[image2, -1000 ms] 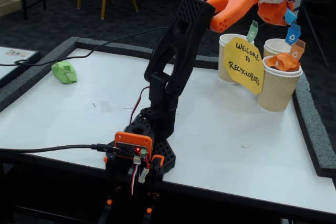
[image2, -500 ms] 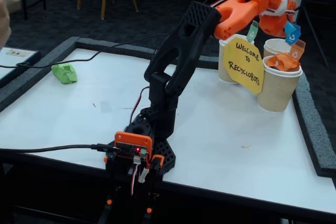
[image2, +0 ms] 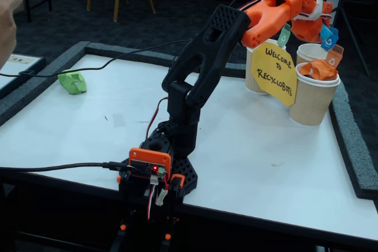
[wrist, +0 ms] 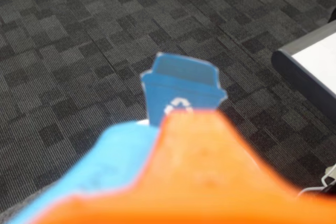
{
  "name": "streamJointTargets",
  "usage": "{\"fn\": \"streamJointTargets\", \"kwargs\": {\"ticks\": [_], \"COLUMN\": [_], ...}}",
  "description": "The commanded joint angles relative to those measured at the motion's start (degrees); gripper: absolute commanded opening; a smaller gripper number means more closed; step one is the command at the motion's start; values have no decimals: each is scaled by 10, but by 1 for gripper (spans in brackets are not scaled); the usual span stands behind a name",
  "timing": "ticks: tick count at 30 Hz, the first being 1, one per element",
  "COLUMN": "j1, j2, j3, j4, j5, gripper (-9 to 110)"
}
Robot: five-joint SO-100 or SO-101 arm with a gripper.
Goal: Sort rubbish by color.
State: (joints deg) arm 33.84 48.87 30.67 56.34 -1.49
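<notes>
Fixed view, three cups [image2: 311, 103], three visible wads [image2: 72, 81]

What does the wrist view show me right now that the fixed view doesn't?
Only the wrist view shows the light blue crumpled paper wad close up, blurred, beside the orange claw, and dark carpet below. Only the fixed view shows the lime green paper wad on the white table, the orange wad in a beige ribbed cup. Both show the blue bin-shaped tag.

Lime green wad [image2: 72, 81]: crumpled, resting on the tabletop [image2: 248, 146] near its far-left edge in the fixed view. Orange wad [image2: 316, 69]: crumpled, seated in the mouth of the nearest cup [image2: 313, 100]. Light blue wad [wrist: 113, 169]: blurred in the wrist view, against the end effector [wrist: 205, 171].
</notes>
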Motion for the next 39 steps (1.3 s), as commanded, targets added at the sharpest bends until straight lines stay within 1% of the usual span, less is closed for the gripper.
{"fn": "streamJointTargets", "kwargs": {"ticks": [1,9,13,15,19,20,22,24,27,32,33,37,39], "j1": [-7,-7,-8,-8,-8,-8,-8,-8,-6,-6,-6,-6,-6], "j2": [29,30,31,31,31,31,31,31,32,32,32,32,32], "j3": [-83,-96,-99,-99,-99,-99,-103,-108,-119,-121,-121,-121,-120], "j4": [-7,40,49,55,63,64,61,60,54,74,78,112,127], "j5": [-19,-18,-18,-18,-18,-18,-18,-18,-15,-17,-18,-18,-18], "gripper": [18,22,30,37,42,39,25,19,1,0,2,29,36]}}
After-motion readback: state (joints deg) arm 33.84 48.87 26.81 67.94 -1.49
